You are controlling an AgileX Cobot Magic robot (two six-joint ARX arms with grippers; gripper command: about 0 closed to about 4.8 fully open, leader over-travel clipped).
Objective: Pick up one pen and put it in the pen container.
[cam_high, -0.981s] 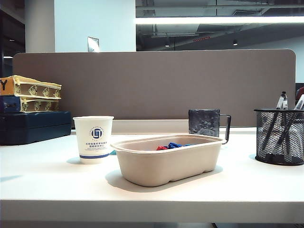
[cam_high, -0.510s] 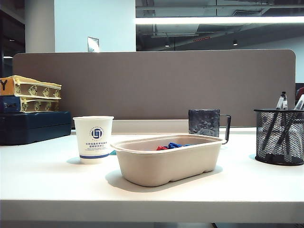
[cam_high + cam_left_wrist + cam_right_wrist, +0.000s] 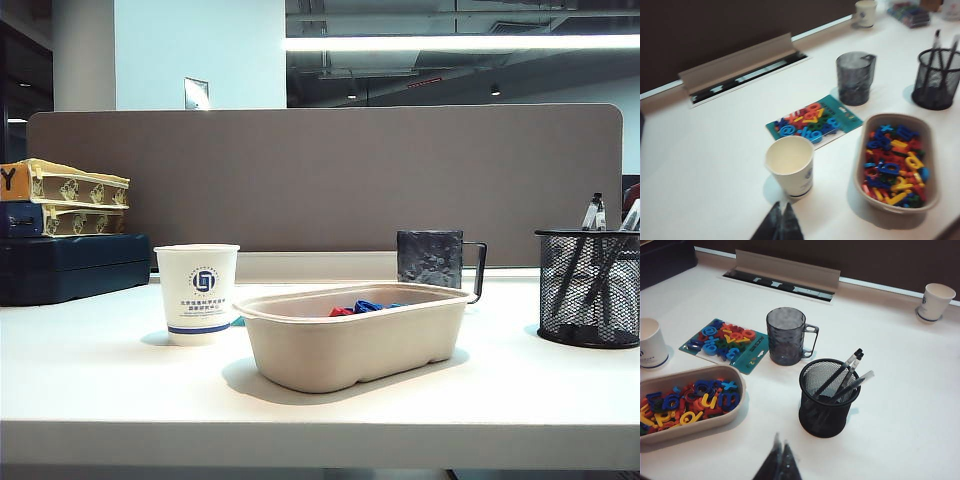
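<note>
Pens sit in the pen container [image 3: 829, 399]; we hold both grippers closed and empty.

We see three pens [image 3: 842, 374] leaning upright inside it, beside the mug [image 3: 786, 336] on the counter [image 3: 900, 390], so the task looks done. Our right gripper [image 3: 780, 460] hovers above the container, our left gripper [image 3: 780, 220] above the paper cup [image 3: 790, 165].

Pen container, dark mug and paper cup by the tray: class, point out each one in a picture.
pen container [image 3: 824, 412], right wrist view, on its mesh wall.
dark mug [image 3: 785, 337], right wrist view, on its side.
paper cup [image 3: 790, 167], left wrist view, on its outer wall.
</note>
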